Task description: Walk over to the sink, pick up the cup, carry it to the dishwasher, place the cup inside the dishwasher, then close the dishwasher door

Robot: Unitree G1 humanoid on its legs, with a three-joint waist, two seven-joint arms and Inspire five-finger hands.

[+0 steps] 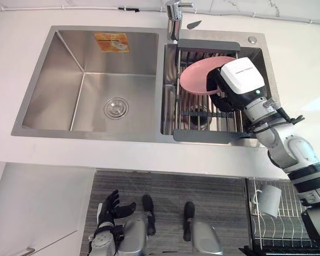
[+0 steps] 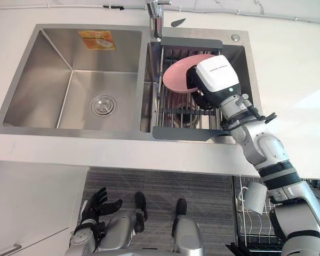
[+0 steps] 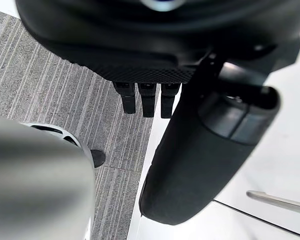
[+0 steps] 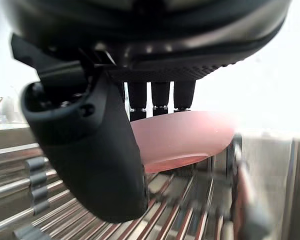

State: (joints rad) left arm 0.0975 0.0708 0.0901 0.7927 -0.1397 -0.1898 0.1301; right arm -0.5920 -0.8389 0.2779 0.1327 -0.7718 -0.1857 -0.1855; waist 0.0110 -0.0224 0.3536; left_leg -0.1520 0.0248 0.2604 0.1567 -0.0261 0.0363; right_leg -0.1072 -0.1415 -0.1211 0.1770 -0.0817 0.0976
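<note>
A pink plate (image 1: 194, 77) leans on edge in the wire rack (image 1: 202, 114) set in the sink's right basin. My right hand (image 1: 240, 80) hangs over the rack just right of the plate, pointing sideways and closed on its rim. In the right wrist view the plate's edge lies between the thumb and fingers. A pale cup (image 1: 269, 200) sits mouth-down in the dishwasher's wire basket (image 1: 288, 224) at the lower right. My left hand (image 1: 114, 205) hangs low over the floor, open and holding nothing.
The left basin (image 1: 96, 80) is bare steel with a round drain. A tap (image 1: 174, 21) stands behind the divider between the basins. White counter surrounds the sink. A white cabinet front (image 1: 32, 208) is at the lower left, beside grey striped floor.
</note>
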